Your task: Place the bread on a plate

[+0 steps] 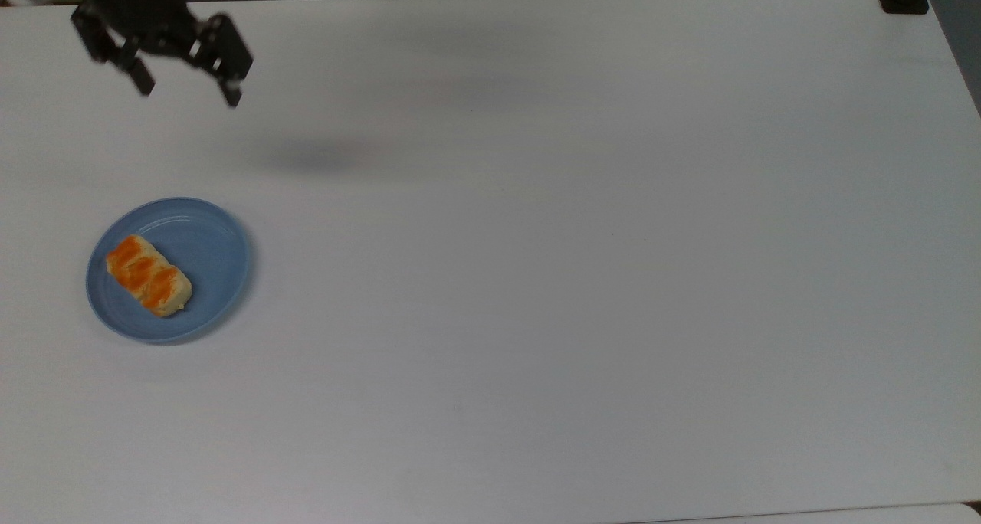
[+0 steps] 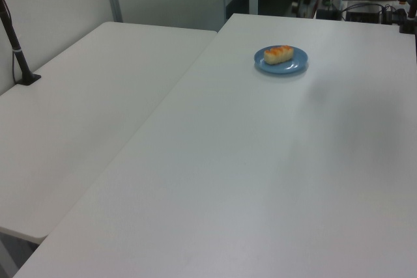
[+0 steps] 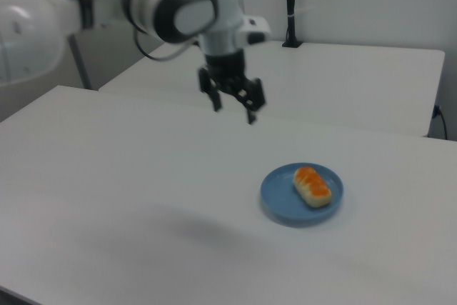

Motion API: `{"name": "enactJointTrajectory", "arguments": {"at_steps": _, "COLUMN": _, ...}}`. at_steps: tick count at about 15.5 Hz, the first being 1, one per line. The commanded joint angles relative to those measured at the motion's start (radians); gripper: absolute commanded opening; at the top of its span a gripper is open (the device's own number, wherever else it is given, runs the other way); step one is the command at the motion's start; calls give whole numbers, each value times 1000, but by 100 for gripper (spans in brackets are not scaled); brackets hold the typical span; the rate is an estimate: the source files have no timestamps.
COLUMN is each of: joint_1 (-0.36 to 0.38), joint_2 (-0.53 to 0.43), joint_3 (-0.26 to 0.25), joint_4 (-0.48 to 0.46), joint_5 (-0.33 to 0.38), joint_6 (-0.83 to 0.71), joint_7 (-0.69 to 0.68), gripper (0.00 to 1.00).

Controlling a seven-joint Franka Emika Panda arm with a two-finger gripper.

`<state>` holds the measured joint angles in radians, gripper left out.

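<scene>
- The bread lies flat on the plate, toward the top view's left half of it, its long side running from upper left to lower right in the top view. Its top shows orange-brown stripes on a pale yellow crust.
- In the right view the bread sits on the right view's right part of the plate; in the left view the bread rests slightly toward the left view's left of the plate.
- The plate is round, shallow and light blue, with faint rings inside a raised rim. It rests on the white table, near the top view's left edge.
- The gripper is well apart from the plate and bread, up near the top view's upper left corner, touching neither. Its two black fingers are spread wide with nothing between them.
- In the right view the gripper hangs in the air above the table, fingertips pointing down, to the right view's upper left of the plate.
- The arm is white with dark joints and reaches in from the right view's left.
- A soft shadow lies on the table, to the top view's upper right of the plate.
- Beyond, a second white table stands behind the first in the right view, with a black post rising from it.
</scene>
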<state>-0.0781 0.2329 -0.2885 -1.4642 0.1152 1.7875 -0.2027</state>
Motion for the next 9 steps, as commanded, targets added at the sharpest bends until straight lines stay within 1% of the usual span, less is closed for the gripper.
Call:
{"name": "enactJointTrajectory", "arguments": {"at_steps": 1, "joint_1": 4, "joint_2": -127, "joint_3": 98, "joint_4": -62, "joint_5": -67, "joint_6": -104, "joint_7": 127, "gripper": 100}}
{"name": "enactJointTrajectory", "arguments": {"at_steps": 3, "joint_1": 1, "joint_2": -156, "joint_3": 132, "joint_4": -64, "joint_5": -74, "joint_6": -144, "joint_7": 128, "gripper": 100}}
{"name": "enactJointTrajectory", "arguments": {"at_steps": 5, "joint_1": 3, "joint_2": -168, "joint_3": 156, "joint_4": -71, "joint_5": -97, "joint_6": -160, "joint_7": 128, "gripper": 100}}
{"name": "enactJointTrajectory", "arguments": {"at_steps": 8, "joint_1": 0, "joint_2": -179, "joint_3": 158, "joint_4": -80, "joint_5": -106, "joint_6": -158, "joint_7": 128, "gripper": 100}}
{"name": "enactJointTrajectory", "arguments": {"at_steps": 9, "joint_1": 1, "joint_2": -178, "joint_3": 158, "joint_4": -80, "joint_5": -121, "joint_6": -157, "joint_7": 128, "gripper": 100}}
